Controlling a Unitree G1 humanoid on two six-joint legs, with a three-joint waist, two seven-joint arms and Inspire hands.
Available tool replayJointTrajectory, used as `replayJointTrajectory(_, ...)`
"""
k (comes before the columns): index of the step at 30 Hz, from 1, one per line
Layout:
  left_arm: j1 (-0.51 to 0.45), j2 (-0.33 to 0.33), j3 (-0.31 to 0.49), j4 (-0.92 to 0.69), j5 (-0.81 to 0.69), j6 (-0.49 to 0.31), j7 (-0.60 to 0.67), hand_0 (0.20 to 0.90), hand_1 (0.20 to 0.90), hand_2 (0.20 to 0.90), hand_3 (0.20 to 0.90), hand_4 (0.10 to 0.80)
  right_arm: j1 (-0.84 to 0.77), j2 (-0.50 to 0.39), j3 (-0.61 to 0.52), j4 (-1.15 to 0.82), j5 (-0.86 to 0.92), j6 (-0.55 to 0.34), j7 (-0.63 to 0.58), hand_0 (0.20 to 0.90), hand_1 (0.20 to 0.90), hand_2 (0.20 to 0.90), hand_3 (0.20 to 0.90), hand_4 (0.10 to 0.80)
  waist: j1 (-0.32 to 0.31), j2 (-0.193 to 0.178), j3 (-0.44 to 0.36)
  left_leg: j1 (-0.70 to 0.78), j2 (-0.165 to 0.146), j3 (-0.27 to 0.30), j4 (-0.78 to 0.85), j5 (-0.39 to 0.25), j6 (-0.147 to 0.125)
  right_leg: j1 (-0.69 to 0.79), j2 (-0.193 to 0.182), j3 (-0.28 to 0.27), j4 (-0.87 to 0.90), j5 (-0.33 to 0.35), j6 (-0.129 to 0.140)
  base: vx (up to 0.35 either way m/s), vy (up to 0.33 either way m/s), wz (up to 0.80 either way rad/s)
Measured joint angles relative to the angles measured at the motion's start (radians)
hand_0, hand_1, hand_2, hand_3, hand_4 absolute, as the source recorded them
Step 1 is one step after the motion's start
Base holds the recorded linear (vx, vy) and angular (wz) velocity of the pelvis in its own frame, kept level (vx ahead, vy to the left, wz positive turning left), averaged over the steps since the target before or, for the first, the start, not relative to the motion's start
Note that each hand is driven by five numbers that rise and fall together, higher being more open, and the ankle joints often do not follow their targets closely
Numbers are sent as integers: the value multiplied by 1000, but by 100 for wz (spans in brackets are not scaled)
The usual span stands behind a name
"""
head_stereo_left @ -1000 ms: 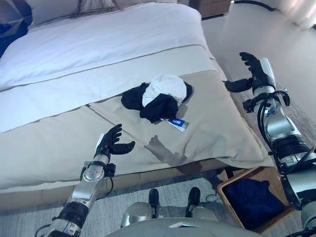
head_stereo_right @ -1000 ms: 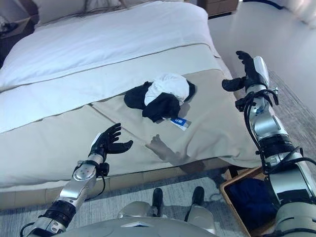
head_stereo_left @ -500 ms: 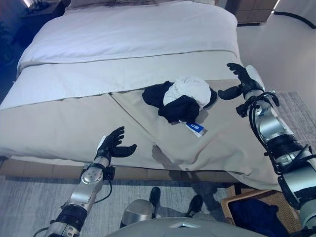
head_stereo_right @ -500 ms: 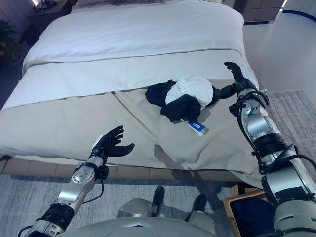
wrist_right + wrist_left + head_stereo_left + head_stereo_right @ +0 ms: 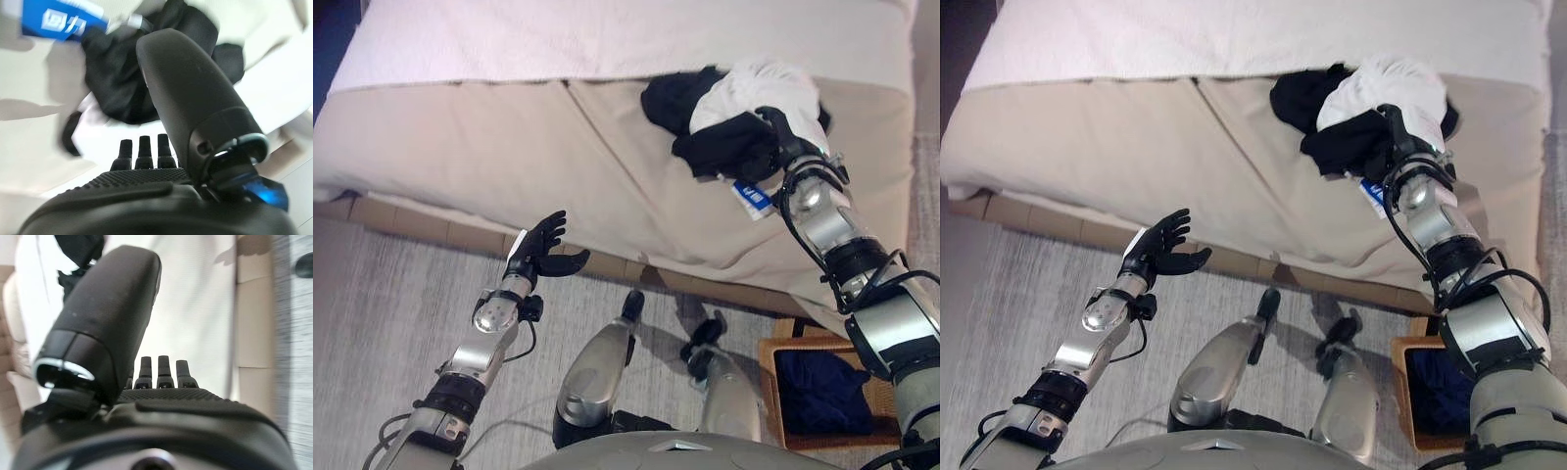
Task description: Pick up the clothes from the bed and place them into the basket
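Clothes [image 5: 734,113], a black and white heap with a blue tag [image 5: 753,195], are lying on the beige bed cover [image 5: 558,157] at about one o'clock in my head view. Down at five o'clock the wicker basket [image 5: 771,392] is sitting on the floor just off the bed's corner, already holding a dark blue garment [image 5: 822,390].

Compared with a second ago my whole view is tipping downward, so the bed is now filling only the top and grey carpet [image 5: 382,313] is showing below; that is the camera, not the things. What is really changing is the right arm: it was raised out past the bed's edge, well apart from the heap, and it is now reaching in to the pile.

At eight o'clock my left hand [image 5: 536,250] is hovering over the carpet in front of the bed base, fingers spread and relaxed, holding nothing. At two o'clock my right hand [image 5: 781,137] is coming in just above the black cloth beside the white piece; its wrist view shows the fingers extended toward the fabric, thumb out, not closed on it.
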Motion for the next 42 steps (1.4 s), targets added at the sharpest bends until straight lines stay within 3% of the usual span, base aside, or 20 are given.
replayJointTrajectory(4, -8, 4, -34, -9, -4, -20, 8, 900, 900, 900, 900, 800, -18, 3, 48, 13, -15, 7, -9, 900, 900, 900, 900, 800, 16, 11, 26, -84, -22, 18, 123, -45, 16, -76, -50, 7, 133, -56, -10, -13, 23, 14)
replayJointTrajectory(12, 6, 14, -65, -58, -41, -42, 44, 900, 900, 900, 900, 800, -83, 5, 72, 18, -33, 45, -28, 900, 900, 900, 900, 800, 17, 13, 27, -262, -30, 16, 320, -113, 31, -222, -82, 21, 296, -118, -32, -5, 9, 7)
replayJointTrajectory(20, 33, 25, -88, -91, -42, -64, 80, 900, 900, 900, 900, 800, -173, 0, 134, 93, -184, 143, -28, 900, 900, 900, 900, 800, 17, 20, 30, -407, -37, 17, 434, -139, 40, -358, -104, 39, 406, -149, -47, -32, 1, 6)
replayJointTrajectory(21, 44, 29, -88, -98, -42, -69, 82, 900, 900, 900, 900, 800, -191, -8, 158, 105, -205, 161, -27, 867, 867, 867, 862, 762, 18, 21, 30, -425, -36, 17, 446, -142, 38, -375, -106, 39, 419, -149, -48, -47, -1, 7)
replayJointTrajectory(22, 50, 31, -88, -98, -42, -70, 83, 900, 900, 900, 900, 800, -205, -9, 165, 116, -223, 172, -26, 764, 764, 764, 741, 641, 17, 22, 31, -438, -36, 17, 453, -144, 38, -385, -109, 40, 426, -150, -48, -36, -2, 5)
replayJointTrajectory(24, 65, 37, -89, -101, -43, -70, 83, 900, 900, 900, 900, 800, -223, -11, 183, 131, -247, 190, -25, 486, 486, 486, 417, 317, 19, 24, 32, -451, -36, 16, 464, -144, 38, -397, -111, 40, 438, -154, -50, -14, -2, 3)
replayJointTrajectory(25, 68, 39, -89, -101, -44, -70, 83, 900, 900, 900, 900, 800, -224, -12, 185, 131, -252, 195, -25, 300, 300, 300, 200, 100, 19, 24, 32, -452, -36, 16, 464, -144, 38, -398, -111, 40, 438, -154, -50, 0, 0, 0)
replayJointTrajectory(34, 78, 47, -97, -121, -60, -80, 83, 900, 900, 900, 900, 800, -233, -44, 187, 172, -236, 207, -24, 300, 300, 300, 200, 100, 14, 24, 32, -416, -30, 26, 457, -140, 47, -370, -106, 50, 421, -150, -54, -5, 0, -3)
replayJointTrajectory(42, 54, 46, -99, -121, -60, -80, 95, 900, 900, 900, 900, 800, -179, -48, 184, 178, -173, 179, -48, 300, 300, 300, 200, 100, -5, 23, 32, -217, 3, 46, 338, -135, 44, -189, -55, 53, 292, -125, -34, -11, 0, -16)
